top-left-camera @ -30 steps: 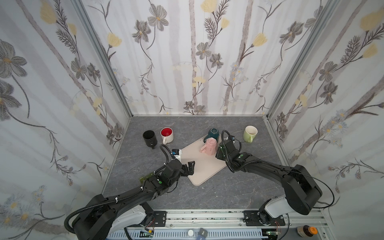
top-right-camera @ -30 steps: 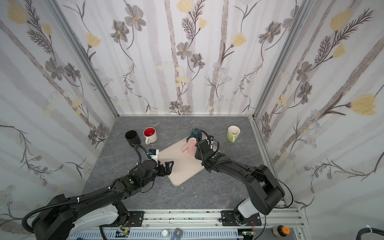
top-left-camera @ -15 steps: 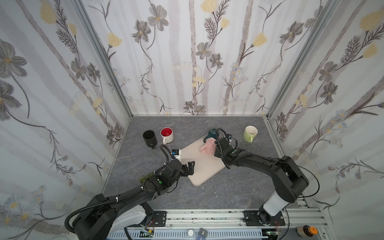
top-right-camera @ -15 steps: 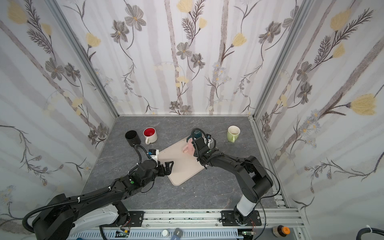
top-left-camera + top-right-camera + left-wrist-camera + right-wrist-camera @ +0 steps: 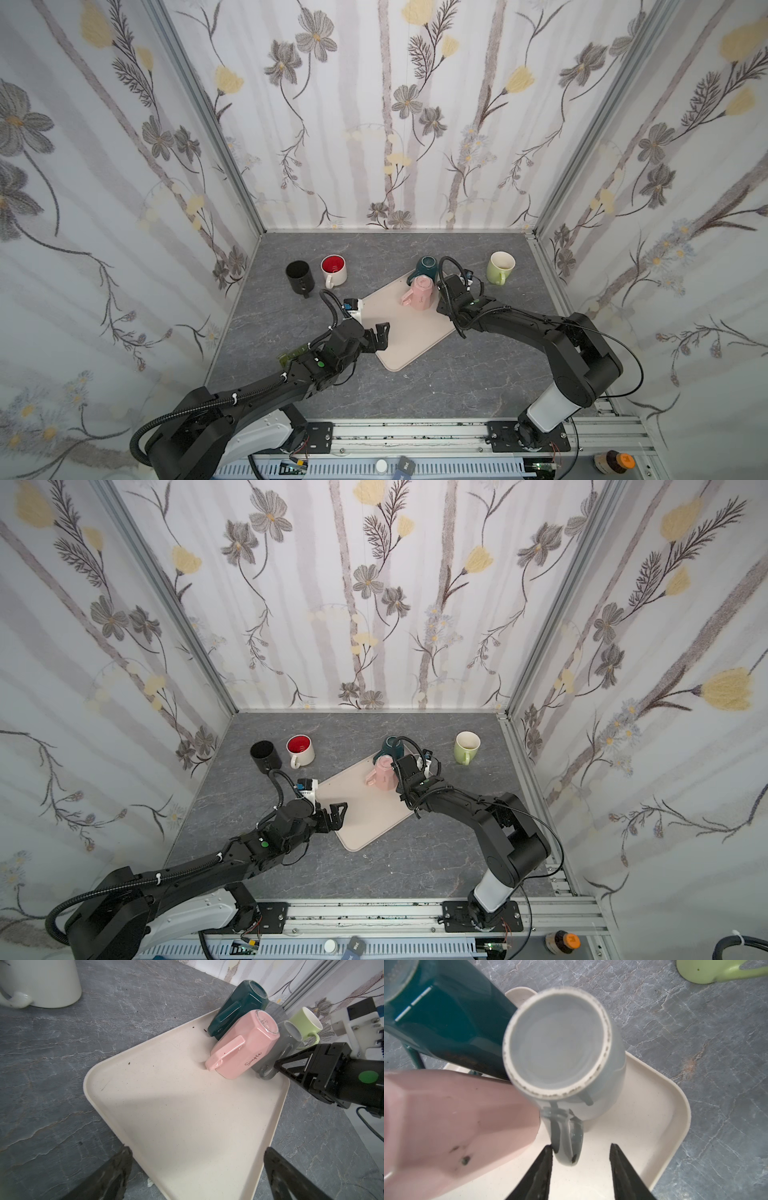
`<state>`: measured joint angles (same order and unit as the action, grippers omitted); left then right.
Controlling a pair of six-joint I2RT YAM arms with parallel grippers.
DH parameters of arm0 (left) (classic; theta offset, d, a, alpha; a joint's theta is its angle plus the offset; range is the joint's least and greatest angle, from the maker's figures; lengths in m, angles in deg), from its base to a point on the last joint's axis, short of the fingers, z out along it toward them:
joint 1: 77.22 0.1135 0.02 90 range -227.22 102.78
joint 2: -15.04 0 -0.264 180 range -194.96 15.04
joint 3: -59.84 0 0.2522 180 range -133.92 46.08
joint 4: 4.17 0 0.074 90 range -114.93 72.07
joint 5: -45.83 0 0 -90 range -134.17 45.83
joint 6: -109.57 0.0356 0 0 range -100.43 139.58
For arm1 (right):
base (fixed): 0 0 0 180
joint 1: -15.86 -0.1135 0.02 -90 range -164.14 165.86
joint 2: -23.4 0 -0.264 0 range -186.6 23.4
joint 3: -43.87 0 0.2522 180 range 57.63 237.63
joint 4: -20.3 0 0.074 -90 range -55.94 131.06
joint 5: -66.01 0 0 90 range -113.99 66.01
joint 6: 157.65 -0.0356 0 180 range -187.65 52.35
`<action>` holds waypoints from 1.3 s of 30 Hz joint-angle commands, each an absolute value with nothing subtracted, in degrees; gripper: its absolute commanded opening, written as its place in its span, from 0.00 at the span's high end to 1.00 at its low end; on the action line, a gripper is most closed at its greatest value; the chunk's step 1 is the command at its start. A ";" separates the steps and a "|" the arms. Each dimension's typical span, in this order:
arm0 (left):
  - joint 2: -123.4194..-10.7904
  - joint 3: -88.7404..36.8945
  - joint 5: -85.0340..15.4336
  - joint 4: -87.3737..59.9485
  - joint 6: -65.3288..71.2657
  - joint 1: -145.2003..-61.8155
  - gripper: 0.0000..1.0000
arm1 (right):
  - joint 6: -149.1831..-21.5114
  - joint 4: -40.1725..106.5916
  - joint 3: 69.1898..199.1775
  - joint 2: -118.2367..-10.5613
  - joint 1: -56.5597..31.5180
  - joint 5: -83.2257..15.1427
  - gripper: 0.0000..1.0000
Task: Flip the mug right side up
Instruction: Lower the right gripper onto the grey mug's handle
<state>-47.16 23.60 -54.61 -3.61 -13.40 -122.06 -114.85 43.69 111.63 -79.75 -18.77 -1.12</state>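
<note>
Compared with a second ago, the right arm [image 5: 519,326] has drawn its elbow in toward the middle of the tabletop [image 5: 415,390]. Its wrist has edged slightly toward 12 o'clock. The left arm [image 5: 291,374] and every mug lie where they were.

The right fingers [image 5: 544,1163] are partly open and straddle the handle [image 5: 566,1142] of the grey mug [image 5: 560,1043]. One finger touches the handle's side and the other stands clear, so nothing is clamped. The left fingers [image 5: 118,1167] are spread wide and hold nothing, poised over the 8 o'clock edge of the tray [image 5: 399,336].

The cream tray carries three mugs, all base up, bunched at its 1 o'clock side, plus a few dark specks. The grey mug sits just beside the pink mug [image 5: 419,293], at its 3 o'clock, and the right wrist hides it in both top views. The teal mug [image 5: 426,266] stands at the pink mug's 12 o'clock, on the tray's edge.

Off the tray, three mugs stand mouth up on the tabletop. A black mug [image 5: 299,276] and a white mug [image 5: 334,270] with a red inside are at 10 o'clock. A green mug [image 5: 500,268] with a pale inside is at 2 o'clock.
</note>
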 commanded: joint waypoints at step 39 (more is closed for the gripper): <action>-48.20 23.48 -53.93 -1.67 -14.45 -121.84 0.00 | -105.16 47.38 114.32 -76.42 -13.67 -4.64 0.64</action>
